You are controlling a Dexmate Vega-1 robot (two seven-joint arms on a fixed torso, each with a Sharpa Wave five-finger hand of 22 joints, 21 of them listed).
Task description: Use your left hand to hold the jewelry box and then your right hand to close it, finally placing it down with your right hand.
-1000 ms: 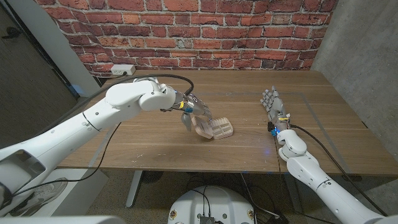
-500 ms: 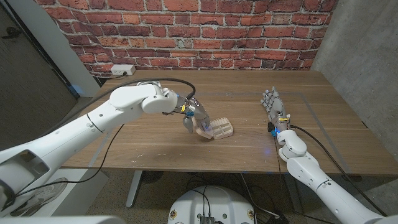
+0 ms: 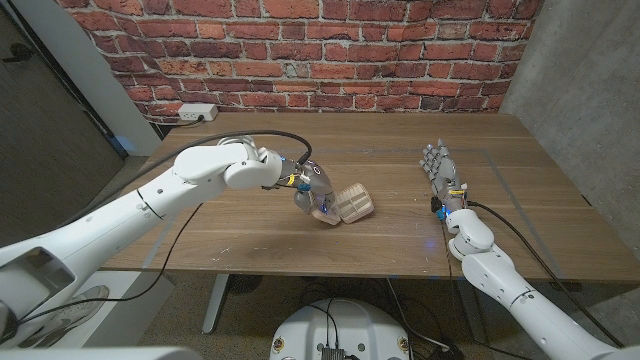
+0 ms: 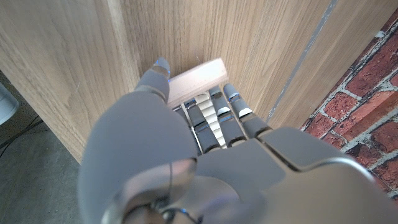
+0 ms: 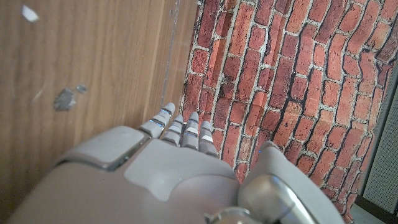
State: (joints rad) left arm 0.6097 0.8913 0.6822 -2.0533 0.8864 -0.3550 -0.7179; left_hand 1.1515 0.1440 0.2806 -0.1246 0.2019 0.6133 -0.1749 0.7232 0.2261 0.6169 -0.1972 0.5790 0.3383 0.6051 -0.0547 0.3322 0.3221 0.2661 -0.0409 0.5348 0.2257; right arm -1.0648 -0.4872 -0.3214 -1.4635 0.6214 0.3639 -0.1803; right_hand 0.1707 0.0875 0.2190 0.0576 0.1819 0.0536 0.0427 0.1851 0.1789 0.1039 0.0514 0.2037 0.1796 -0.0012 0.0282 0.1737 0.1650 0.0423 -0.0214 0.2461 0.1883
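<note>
A: What's the box look like from ur end?

B: Jewelry box (image 3: 350,203) is small, pale beige/pinkish, w/ ridged grooves across the face I can see. Sits mid-table (image 3: 250,235), lying open. The lid's not down. In the left wrist view it's a pale slab (image 4: 198,81) poking out past my fingertips.

A: Left hand?

B: My left hand (image 3: 318,195) grips it. Fingers (image 4: 214,115) are close together and run along one face, thumb (image 4: 155,74) presses the opposite side, so the box is clamped between them. Left arm (image 3: 190,185) reaches in from the left, elbow bent, wrist angled down twd the table.

A: And the right?

B: My right hand (image 3: 440,172) is well apart from the box, over on the right side of the table, holding nothing. Fingers straight, side by side, pointing at the brick wall (image 3: 330,50); right wrist view shows the same, fingers (image 5: 183,130) extended w/ thumb off to one side. Can't tell if it touches the wood.
</note>
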